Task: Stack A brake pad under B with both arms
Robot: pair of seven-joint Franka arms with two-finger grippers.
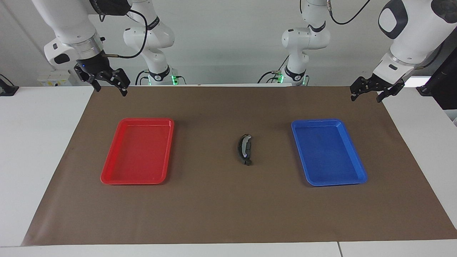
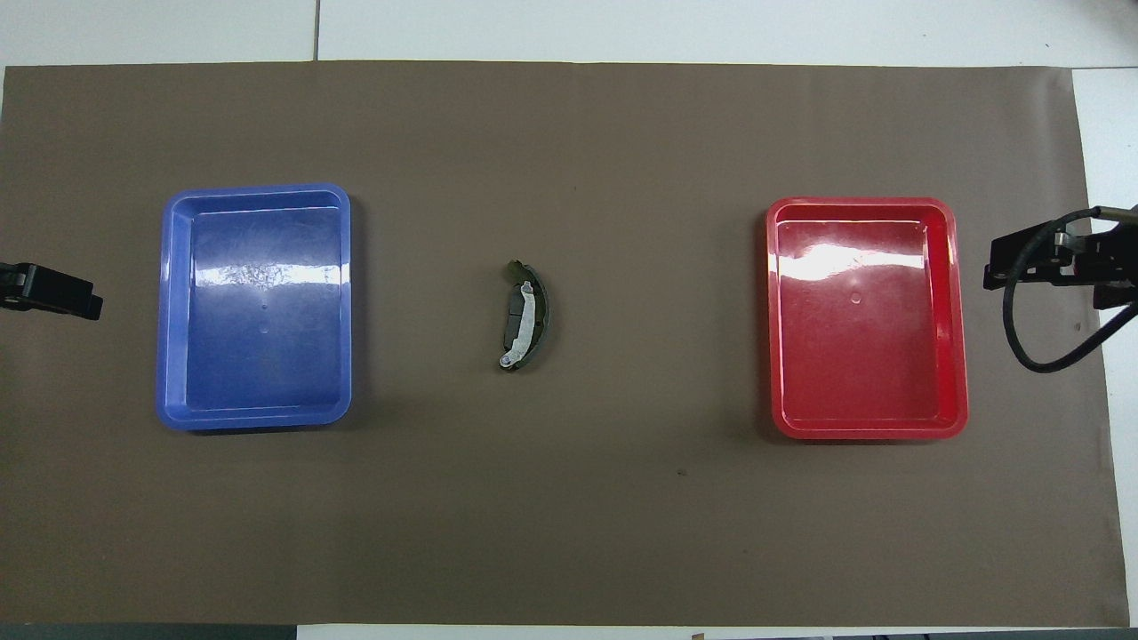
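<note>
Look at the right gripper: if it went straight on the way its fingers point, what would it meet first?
Probably the brown mat: the right gripper points down over the mat's right edge, to the right of the red tray. Depth is uncertain.

- B [image 1: 245,149]: long, thin black crescent with a light grey metal strip; lies flat on the mat, between the two trays, its long axis running toward and away from the robots.
- A brake pad [image 2: 513,324]: short dark grey pad, apparently lying under B.
</note>
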